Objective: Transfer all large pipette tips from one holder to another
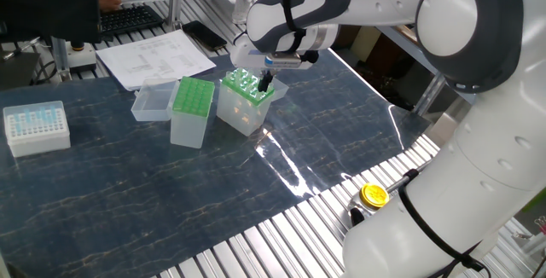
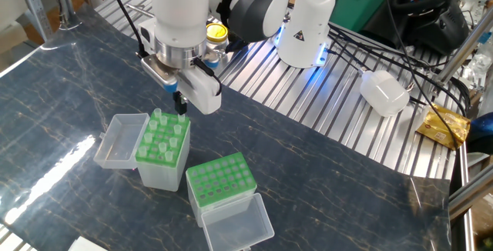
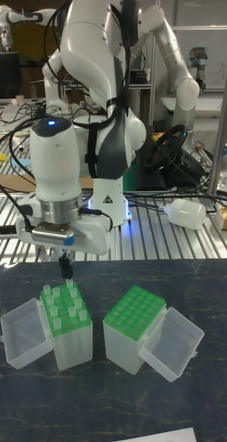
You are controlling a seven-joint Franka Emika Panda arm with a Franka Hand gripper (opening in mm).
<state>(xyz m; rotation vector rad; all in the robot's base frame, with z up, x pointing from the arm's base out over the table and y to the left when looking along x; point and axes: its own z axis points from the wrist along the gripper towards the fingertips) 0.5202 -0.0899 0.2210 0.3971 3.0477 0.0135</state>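
Green topped both boxes on the dark mat [image 2: 347, 174]. In the tall view the tip box [image 3: 73, 340] stood on the left and the grid box [image 3: 130, 338] just to its right, apart by a narrow gap. Each had a clear lid swung open at its outer side: the left lid [image 3: 21, 334] beside the tip box, the right lid [image 3: 171, 343] hanging off the grid box. Nothing lay between the two boxes.

Farther off, a white box [image 1: 36, 127] with pale-blue tips sat at the left end of the mat in one fixed view, with papers [image 1: 153, 56] beyond it. A yellow cap [image 1: 374, 195] showed on the slatted metal at the near right. A white bottle [image 2: 384, 91] lay on the slats, well apart from my work.

The tips [image 2: 163, 132] stood upright in the tip box, whitish and translucent, their wide collars rising above the green rack in loose rows with some holes bare. The grid box showed many round holes, and I could see no tips in it.

My gripper [image 3: 65, 266] hung straight down over the far right corner of the tip box, right above the corner tip. Its dark fingers [image 2: 179, 102] were close together with little gap. They did not pinch that tip but only stood over it.
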